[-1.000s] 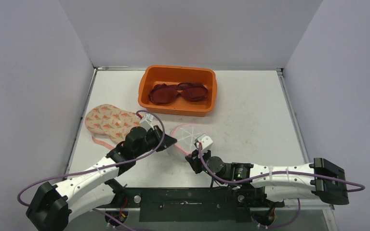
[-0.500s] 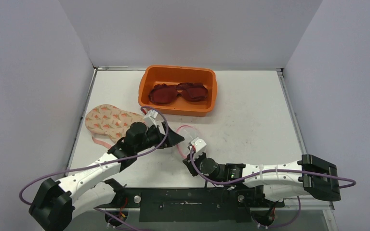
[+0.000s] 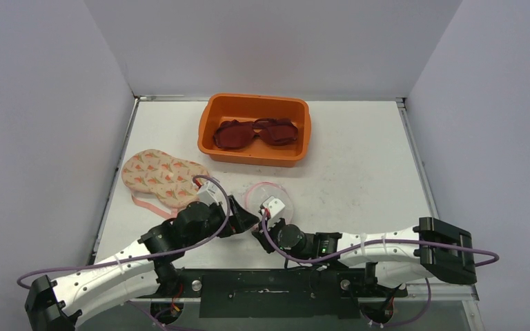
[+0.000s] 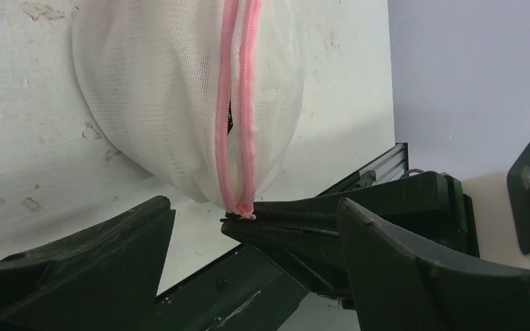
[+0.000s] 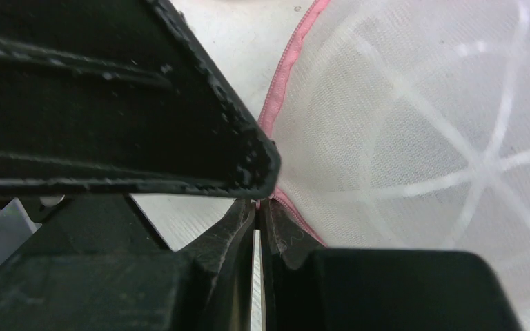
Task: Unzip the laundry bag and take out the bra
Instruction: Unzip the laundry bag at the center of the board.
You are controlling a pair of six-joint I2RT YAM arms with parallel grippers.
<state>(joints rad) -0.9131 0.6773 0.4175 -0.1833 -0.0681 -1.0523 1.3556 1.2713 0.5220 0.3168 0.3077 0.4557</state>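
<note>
The left hand [image 4: 255, 205] has just let go. A second ago it was pressed shut against the rim of the laundry bag [image 3: 283, 196]; now its fingers stand wide apart on either side of the bag's near end, touching nothing, and the arm has drawn back toward its base. The right hand [image 5: 257, 204] has not released: its fingertips are clamped together on the pink end of the zip [image 4: 238, 103]. I cannot tell whether that is the pull tab or only the tape.

The release looks like a reset before a fresh grip rather than a finished step. The zip shows a gap [image 4: 230, 124] between its two pink edges along the length in view, down to the right fingertips, so it is already largely open.

The white mesh bag lies on the desk [image 3: 359, 158] on the near side of the orange bin [image 3: 248, 155], toward the arms. Something dark shows through the gap, but whether a bra is inside cannot be made out.

The orange bin holds one dark red bra [image 3: 259, 132], spread across its floor. A carrot-print bra [image 3: 159, 172] lies loose on the desk, left of the bin and nearer the arms.
</note>
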